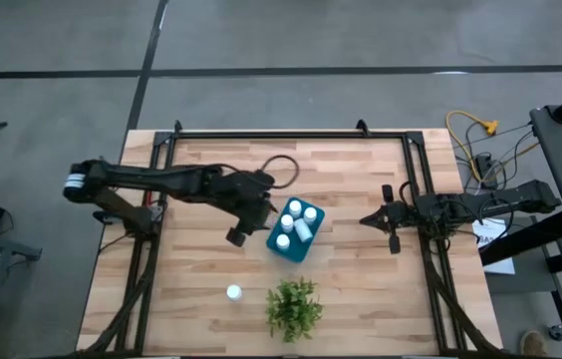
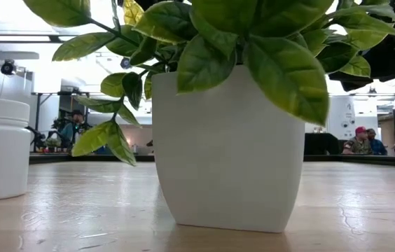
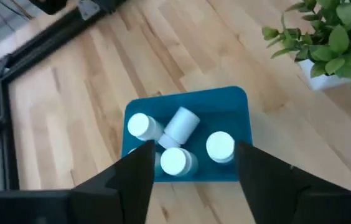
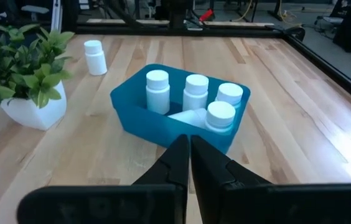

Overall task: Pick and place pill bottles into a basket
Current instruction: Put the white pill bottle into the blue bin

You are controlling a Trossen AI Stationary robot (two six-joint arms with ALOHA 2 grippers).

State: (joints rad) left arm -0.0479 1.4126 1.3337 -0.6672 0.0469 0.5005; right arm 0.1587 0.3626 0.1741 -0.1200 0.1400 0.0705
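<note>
Basket [image 1: 295,231]: teal, centre of the high view, on the bench [image 1: 361,299]. Holds 5 pill bottles [image 4: 196,91]: 4 upright, 1 tipped on its side among them.

Loose bottle [image 1: 233,292]: 1, upright, lower left of centre in the high view, just left of the plant [image 1: 294,308], well apart from the basket. Long axis vertical.

Left claw [image 1: 251,221]: directly over the basket's left edge, fingers [image 3: 135,177] parted, nothing between them.

Right claw [image 1: 391,221]: right of centre, near the bench's right rail, pinched fully shut, empty.

Relation for the coming move: loose bottle lies below and slightly left of the left claw in the high view; left arm plainly nearer.
</note>
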